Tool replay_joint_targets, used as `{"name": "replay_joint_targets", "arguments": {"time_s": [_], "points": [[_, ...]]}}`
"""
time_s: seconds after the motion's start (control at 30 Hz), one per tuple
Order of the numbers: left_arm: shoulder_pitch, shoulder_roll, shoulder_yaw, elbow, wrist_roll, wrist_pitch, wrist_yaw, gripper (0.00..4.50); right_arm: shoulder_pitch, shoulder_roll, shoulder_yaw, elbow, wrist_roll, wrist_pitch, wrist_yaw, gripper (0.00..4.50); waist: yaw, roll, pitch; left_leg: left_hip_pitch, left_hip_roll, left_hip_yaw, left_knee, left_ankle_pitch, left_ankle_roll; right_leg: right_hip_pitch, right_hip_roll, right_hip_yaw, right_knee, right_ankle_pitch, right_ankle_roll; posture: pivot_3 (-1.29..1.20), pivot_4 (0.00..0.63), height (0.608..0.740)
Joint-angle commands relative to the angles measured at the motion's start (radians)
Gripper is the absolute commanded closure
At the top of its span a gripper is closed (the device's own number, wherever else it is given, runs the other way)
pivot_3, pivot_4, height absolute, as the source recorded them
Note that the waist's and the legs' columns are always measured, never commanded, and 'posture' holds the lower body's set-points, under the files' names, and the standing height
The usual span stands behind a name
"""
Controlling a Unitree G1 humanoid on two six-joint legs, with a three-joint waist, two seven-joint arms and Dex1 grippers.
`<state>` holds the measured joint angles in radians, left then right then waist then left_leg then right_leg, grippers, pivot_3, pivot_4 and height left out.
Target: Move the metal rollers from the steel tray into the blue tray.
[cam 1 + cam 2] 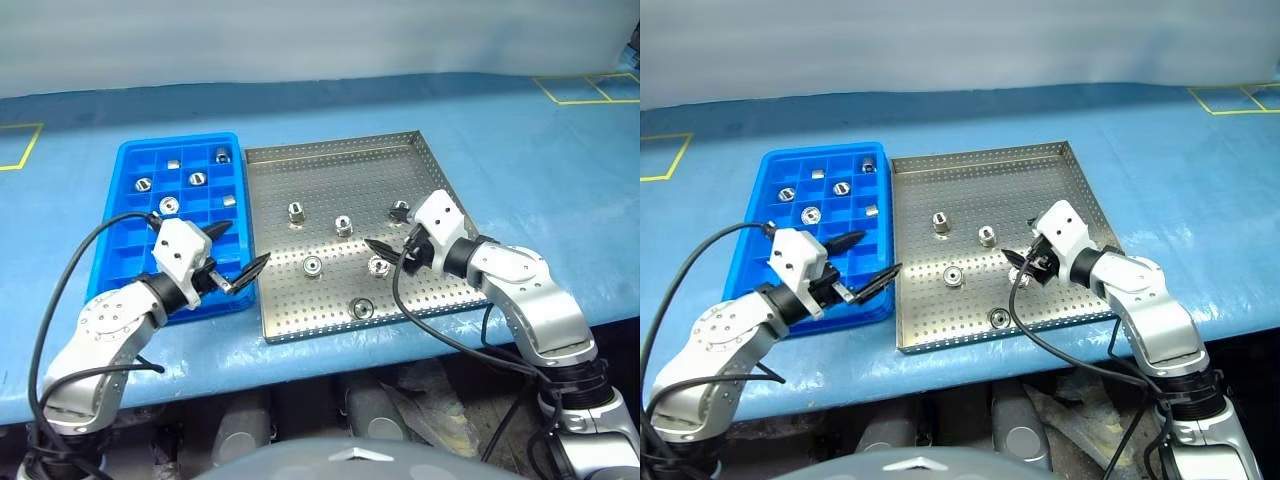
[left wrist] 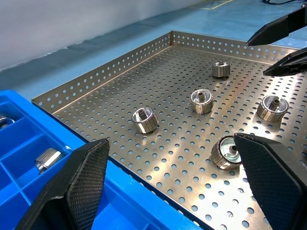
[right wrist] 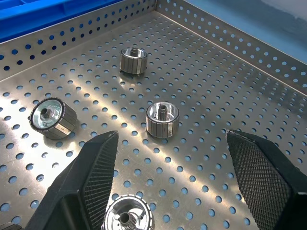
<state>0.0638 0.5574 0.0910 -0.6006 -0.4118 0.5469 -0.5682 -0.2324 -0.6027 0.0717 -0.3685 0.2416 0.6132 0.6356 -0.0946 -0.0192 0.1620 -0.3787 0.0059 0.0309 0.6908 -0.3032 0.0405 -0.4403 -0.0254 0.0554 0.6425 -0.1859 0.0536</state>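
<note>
The steel tray lies in the middle of the table and holds several metal rollers, scattered over its perforated floor. Touching its left side is the blue tray, with several rollers in its far compartments. My left gripper hangs open and empty over the blue tray's near right corner, pointing toward the steel tray. Open too, my right gripper hovers over the steel tray's right half, just above a roller. In the right wrist view, one roller sits just ahead of the open fingers.
Both trays rest on a blue table top near its front edge. Yellow tape marks lie at the far left and far right. Black cables loop from both wrists over the table's front edge.
</note>
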Motion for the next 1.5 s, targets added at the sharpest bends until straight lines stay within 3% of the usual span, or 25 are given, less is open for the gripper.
{"name": "replay_joint_targets", "arguments": {"time_s": [0.03,1.5], "points": [[-0.01,0.011,-0.001,-0.023,-0.002,-0.002,-0.004,0.0,-0.014,-0.01,-0.013,-0.039,0.0,-0.005,0.001,0.7,0.0,0.0,0.0,0.0,0.0,0.0,0.0,0.0,0.0,0.0,0.0,0.0,0.0,0.0,0.0,-0.14,0.15,0.74],[-0.123,-0.028,-0.138,0.042,0.045,-0.019,-0.013,0.0,0.006,0.016,-0.027,-0.044,-0.032,-0.023,-0.045,0.7,-0.012,0.0,0.0,0.0,0.0,0.0,0.0,0.0,0.0,0.0,0.0,0.001,0.0,0.0,0.0,-0.19,0.15,0.74]]}}
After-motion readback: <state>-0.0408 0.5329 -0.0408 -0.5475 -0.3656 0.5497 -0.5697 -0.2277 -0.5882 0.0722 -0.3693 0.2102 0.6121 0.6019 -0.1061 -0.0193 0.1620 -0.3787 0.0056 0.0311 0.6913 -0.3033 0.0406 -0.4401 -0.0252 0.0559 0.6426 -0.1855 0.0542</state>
